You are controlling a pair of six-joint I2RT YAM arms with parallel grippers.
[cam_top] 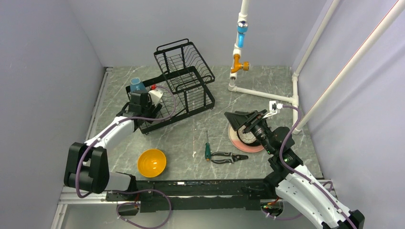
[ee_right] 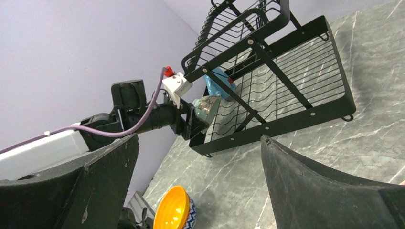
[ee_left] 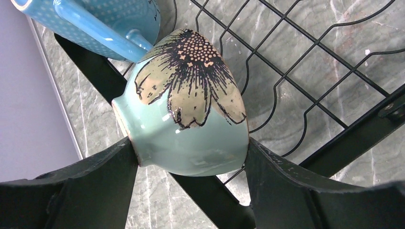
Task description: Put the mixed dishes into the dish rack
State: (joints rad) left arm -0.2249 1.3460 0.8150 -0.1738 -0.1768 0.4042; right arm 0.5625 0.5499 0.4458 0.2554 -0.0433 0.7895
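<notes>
No legible text, no labels, brands, numbers or signs in any view

In the dish rack (ee_left: 296, 71), a bowl (ee_left: 186, 119) sits beside the mug (ee_left: 95, 24).

mint-green bowl (ee_left: 191, 148) with tan-black flower

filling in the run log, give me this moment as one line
left gripper: mostly open around mint-green bowl at dish rack lower tray, beside mug | right gripper: open, over pink plate | orange bowl: on table
</notes>
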